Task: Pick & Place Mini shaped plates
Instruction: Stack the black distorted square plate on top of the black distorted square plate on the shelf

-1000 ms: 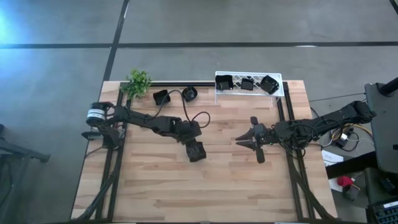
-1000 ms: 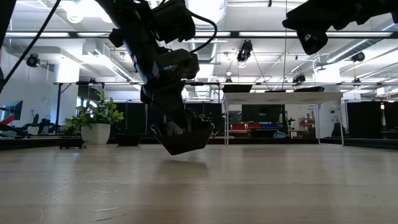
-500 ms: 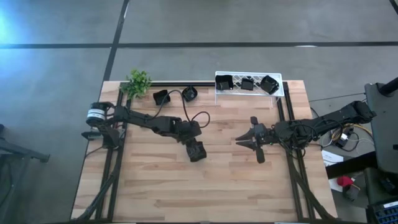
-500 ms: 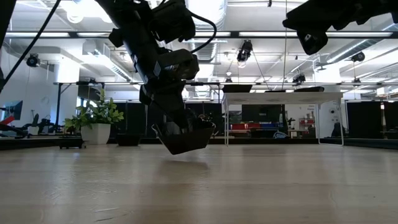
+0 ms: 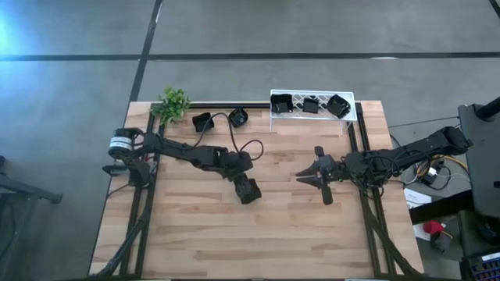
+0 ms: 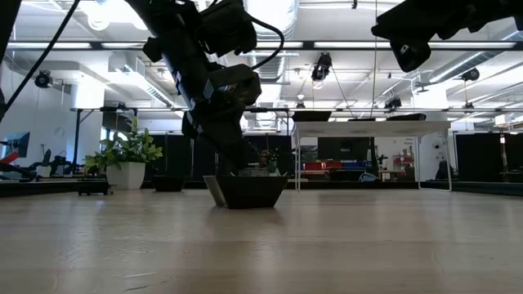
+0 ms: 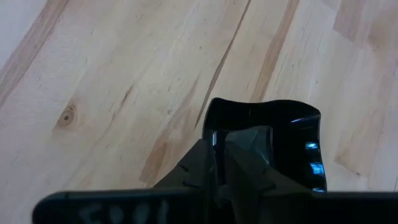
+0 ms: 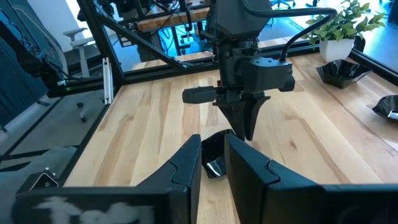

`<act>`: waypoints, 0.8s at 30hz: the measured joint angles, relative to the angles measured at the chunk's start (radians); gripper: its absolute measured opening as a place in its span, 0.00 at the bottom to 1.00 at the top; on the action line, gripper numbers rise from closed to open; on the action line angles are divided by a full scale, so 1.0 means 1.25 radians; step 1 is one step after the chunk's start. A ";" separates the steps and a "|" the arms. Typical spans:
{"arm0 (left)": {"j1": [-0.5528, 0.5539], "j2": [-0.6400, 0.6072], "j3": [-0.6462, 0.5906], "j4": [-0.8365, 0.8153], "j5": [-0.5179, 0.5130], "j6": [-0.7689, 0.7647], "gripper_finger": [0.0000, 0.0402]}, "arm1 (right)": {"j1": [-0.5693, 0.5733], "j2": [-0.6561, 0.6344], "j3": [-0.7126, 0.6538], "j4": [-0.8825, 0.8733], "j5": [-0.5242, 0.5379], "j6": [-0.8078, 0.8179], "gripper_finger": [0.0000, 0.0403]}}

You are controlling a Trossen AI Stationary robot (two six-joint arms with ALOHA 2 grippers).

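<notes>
The left hand stands fingers-down over a plate that sits flat on the surface, directly under the fingertips. In the left wrist view the two fingers lie narrow, almost together, across the plate's near rim, and I cannot tell whether they pinch that rim or have just let it go. Since the plate rests level with its base on the wood, the step in hand looks like the release. To do it well, the fingers should part enough to clear the rim on both sides, then the hand should rise straight up, so a dragging fingertip does not tip or slide the light dish. The right hand hangs well off to the side, above the surface, fingers narrowly parted and holding nothing; its wrist view looks across at the left hand and the plate below it. Beyond the left hand, toward the far edge, two loose plates lie near a plant, and three more plates sit in a white rack. The loose ones are the likeliest next pick, which would want a rim grasp from above.
</notes>
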 joint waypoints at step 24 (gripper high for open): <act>-0.199 -0.299 -0.005 -0.144 -0.413 0.175 0.14 | 0.000 0.023 0.000 0.038 0.001 -0.006 0.15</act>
